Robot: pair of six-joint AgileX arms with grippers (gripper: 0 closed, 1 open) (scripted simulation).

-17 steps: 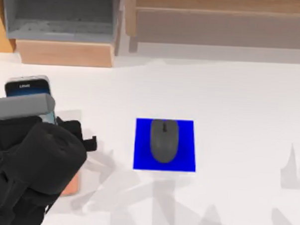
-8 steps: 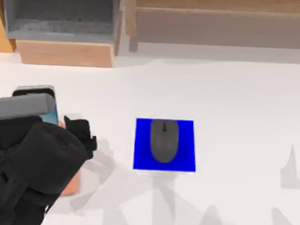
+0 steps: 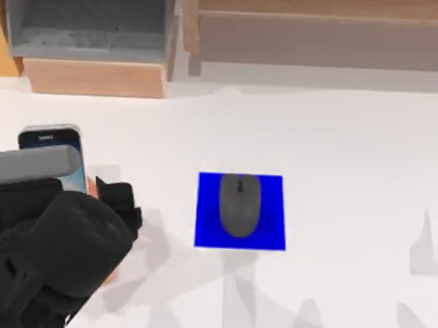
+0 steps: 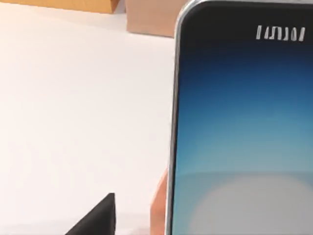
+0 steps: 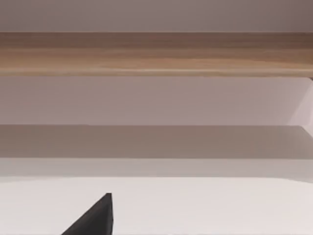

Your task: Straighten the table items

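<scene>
Here, at the table's [image 3: 351, 141] left edge, the AgileX left arm's gripper [image 3: 94, 195] hangs over the smartphone [image 3: 54, 139]; whether its fingers grip the phone cannot be told. The phone stands tilted on the copper-pink stand [image 4: 159, 205], long axis running toward the shelving [image 3: 94, 35]. A careless pull could topple it. The mouse [image 3: 239, 204] lies on the blue pad [image 3: 205, 232], pointing likewise.

mouse [image 3: 240, 205] – dark grey | pad [image 3: 270, 231] – blue | smartphone [image 4: 244, 137] – blue-white screen
</scene>
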